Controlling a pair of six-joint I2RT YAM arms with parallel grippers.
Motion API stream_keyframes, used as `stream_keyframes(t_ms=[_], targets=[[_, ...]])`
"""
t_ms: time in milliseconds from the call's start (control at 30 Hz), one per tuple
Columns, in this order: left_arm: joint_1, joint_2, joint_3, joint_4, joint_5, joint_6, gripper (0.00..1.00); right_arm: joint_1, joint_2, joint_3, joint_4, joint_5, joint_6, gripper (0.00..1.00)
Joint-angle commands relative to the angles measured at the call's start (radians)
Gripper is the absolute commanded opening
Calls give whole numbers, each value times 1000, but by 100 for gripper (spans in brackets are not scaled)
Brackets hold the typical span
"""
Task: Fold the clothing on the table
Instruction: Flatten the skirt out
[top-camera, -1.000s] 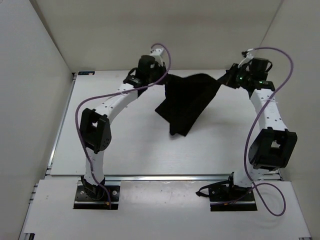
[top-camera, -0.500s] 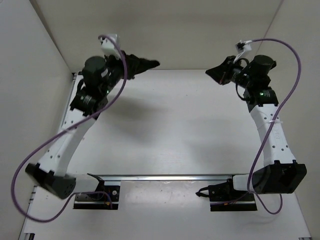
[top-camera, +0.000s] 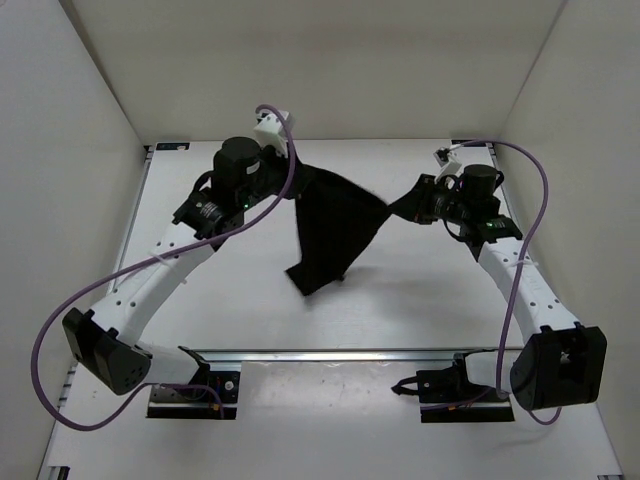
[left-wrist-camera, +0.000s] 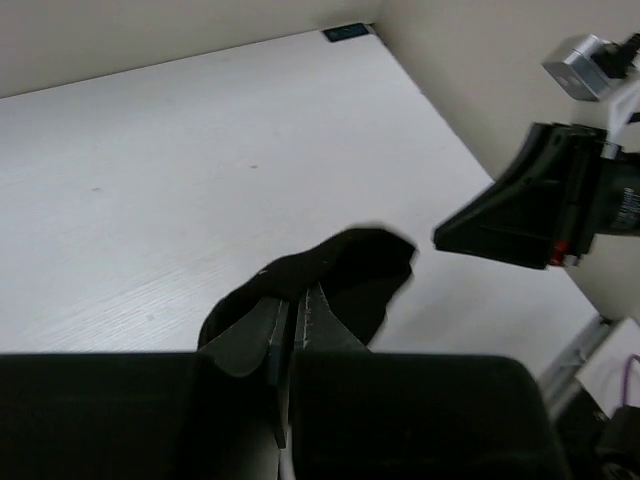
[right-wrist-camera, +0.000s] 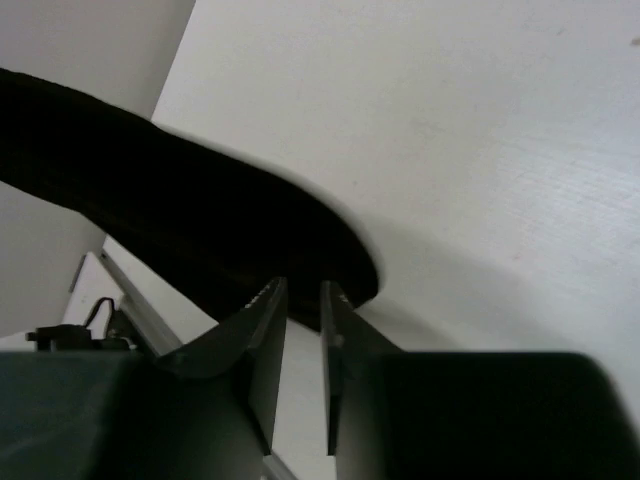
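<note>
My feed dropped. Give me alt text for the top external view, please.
The black clothing hangs pinched in the left hand above the white table, its other top corner reaching the right hand; whether that hand grips it is unclear.

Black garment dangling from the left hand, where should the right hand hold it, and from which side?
Take the black garment at its upper right corner, coming in from the right along the top edge. The left hand pins the other corner, so this one juts toward the right hand while the rest drapes down.
</note>
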Motion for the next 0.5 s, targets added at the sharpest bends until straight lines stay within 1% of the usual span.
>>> stream_keyframes(t_ms=[0,33,100,167,200,233,267,300,333,433,467], targets=[[-38,-5,110,30,89,-38,0,-27,-57,0,85,9,36,20],[-30,-6,90,33,99,-63,0,-31,-55,1,76,24,36,25],[-6,-23,11,57,99,-83,0,-33,-55,-11,71,43,35,38],[13,-34,-77,62,87,-89,0,-44,-48,-29,68,47,36,44],[27,-45,-144,71,87,-94,0,-44,-43,-34,67,43,41,46],[25,-51,-183,77,80,-91,0,-48,-40,-40,68,52,36,46],[34,-64,-254,90,80,-104,0,-45,-29,-43,59,61,32,47],[25,-65,-317,103,90,-112,0,-50,-26,-54,59,58,30,49],[22,-72,-345,108,101,-114,0,-51,-19,-56,59,56,25,52],[-9,-72,-485,122,142,-134,0,-51,17,-65,59,60,9,57],[-13,-71,-502,126,147,-141,0,-47,39,-59,48,61,10,57]])
